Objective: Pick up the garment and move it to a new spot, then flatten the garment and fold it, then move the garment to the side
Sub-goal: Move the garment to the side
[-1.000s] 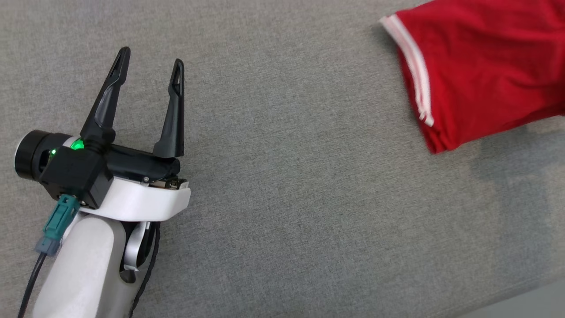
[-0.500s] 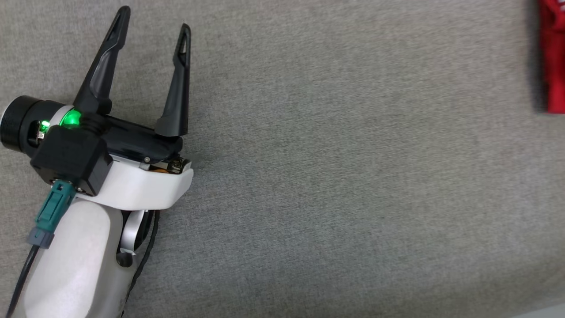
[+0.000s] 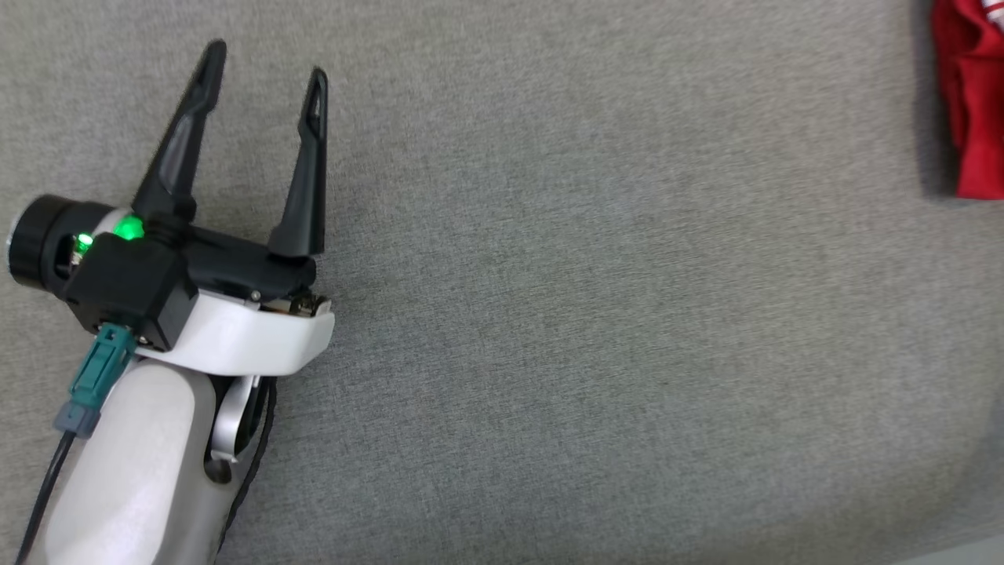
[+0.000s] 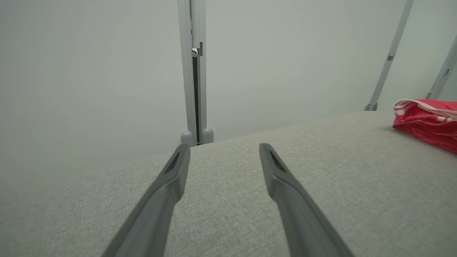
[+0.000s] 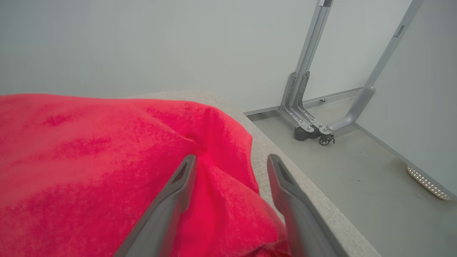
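Here, your grey desk (image 3: 596, 314) carries the red garment (image 3: 973, 118) near its right edge, cut off by the head view's border. The right gripper (image 5: 231, 160) hangs over it, jaws spread, clamping nothing. The left gripper (image 3: 265, 64) has its jaws wide apart, empty.

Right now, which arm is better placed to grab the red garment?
The right. The right gripper, open, sits over the edge of the red garment, cloth showing between its fingers. The left gripper, also open, hovers over the grey surface, far from it.
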You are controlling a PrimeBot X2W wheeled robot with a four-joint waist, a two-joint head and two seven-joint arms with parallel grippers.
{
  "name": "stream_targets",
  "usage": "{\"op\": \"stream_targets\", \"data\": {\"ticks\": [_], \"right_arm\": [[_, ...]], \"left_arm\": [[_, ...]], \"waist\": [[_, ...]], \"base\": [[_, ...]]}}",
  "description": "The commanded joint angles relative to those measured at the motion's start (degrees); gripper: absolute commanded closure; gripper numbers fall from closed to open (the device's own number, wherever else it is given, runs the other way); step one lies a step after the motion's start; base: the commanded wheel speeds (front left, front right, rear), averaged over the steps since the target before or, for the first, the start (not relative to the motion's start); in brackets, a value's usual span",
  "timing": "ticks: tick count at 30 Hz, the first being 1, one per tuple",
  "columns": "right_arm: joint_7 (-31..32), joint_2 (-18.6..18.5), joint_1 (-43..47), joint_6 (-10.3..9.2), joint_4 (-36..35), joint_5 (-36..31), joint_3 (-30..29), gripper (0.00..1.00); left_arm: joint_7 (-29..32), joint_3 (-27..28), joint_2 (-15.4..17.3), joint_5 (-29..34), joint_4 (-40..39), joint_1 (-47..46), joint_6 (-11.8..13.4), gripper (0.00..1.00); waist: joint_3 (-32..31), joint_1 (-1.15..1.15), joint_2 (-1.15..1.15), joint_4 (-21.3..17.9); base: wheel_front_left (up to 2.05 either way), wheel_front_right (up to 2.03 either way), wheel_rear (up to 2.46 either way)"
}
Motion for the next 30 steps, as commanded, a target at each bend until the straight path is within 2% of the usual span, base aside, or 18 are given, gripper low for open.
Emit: {"op": "stream_targets", "data": {"ticks": [1,5,12,20,30], "right_arm": [[-0.3,0.2,1.4,-0.02,-0.6,-0.3,-0.1,0.0],[-0.6,2.7,6.9,-0.02,-7.8,-0.7,-3.6,0.0],[-0.6,10.5,19.4,-0.02,-22.7,-6.0,-9.0,0.0],[-0.2,17.6,30.5,-0.02,-34.2,-11.5,-6.6,0.0],[5.3,21.3,37.9,-0.01,-43.8,-15.6,-3.9,0.0]], "left_arm": [[-0.5,0.4,0.3,-0.3,0.4,0.8,0.3,0.0],[-1.3,0.9,0.2,-1.7,2.1,3.8,0.6,0.0],[-2.9,2.1,-0.5,-4.2,4.9,9.1,1.5,0.0],[-4.7,3.2,-1.9,-6.9,7.9,14.7,2.1,0.0],[-5.9,4.7,-3.4,-8.5,11.2,19.4,2.2,0.0]], "waist": [[-2.4,0.0,0.0,-0.7],[-6.6,0.0,0.0,-1.3],[-13.4,0.0,0.0,-0.7],[-19.6,0.0,0.0,2.6],[-25.4,0.0,0.0,9.0]], "base": [[0.0,0.0,0.0],[0.0,0.0,0.0],[0.0,0.0,0.0],[0.0,0.0,0.0],[0.0,0.0,0.0]]}}
